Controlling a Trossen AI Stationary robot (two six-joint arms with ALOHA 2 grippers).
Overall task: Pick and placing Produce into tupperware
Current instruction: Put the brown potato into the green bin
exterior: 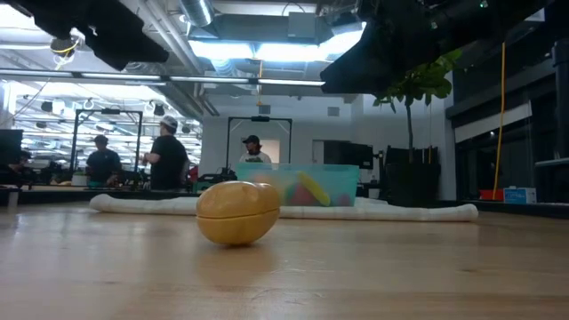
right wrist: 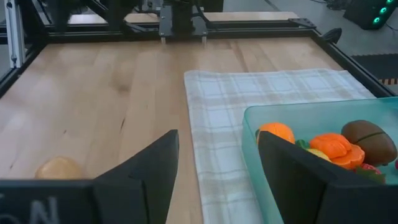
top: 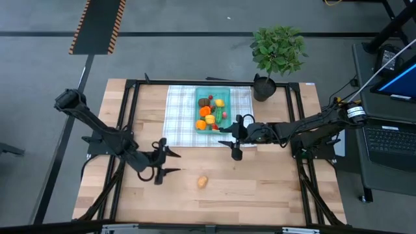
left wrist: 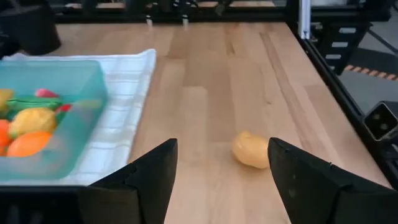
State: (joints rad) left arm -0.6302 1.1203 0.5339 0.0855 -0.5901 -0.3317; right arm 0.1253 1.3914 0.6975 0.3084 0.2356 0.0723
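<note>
A tan potato (top: 203,181) lies alone on the bare wood near the table's front; it also shows in the low view (exterior: 237,212) and in both wrist views (left wrist: 250,149) (right wrist: 59,168). The teal tupperware (top: 225,97) sits on a checked cloth (top: 182,114) and holds several produce pieces (top: 209,112): oranges, a brown kiwi, yellow, red and green bits (right wrist: 336,146). My left gripper (top: 161,160) hovers open to the left of the potato, which lies beyond its fingers (left wrist: 221,168). My right gripper (top: 236,137) is open at the tupperware's near right corner (right wrist: 217,162).
A leafy potted plant (top: 276,52) stands at the far right of the cloth. Black frame rails (top: 130,117) run along the table's sides. Bare wood surrounds the potato (top: 202,181). People stand in the room beyond the table (exterior: 167,160).
</note>
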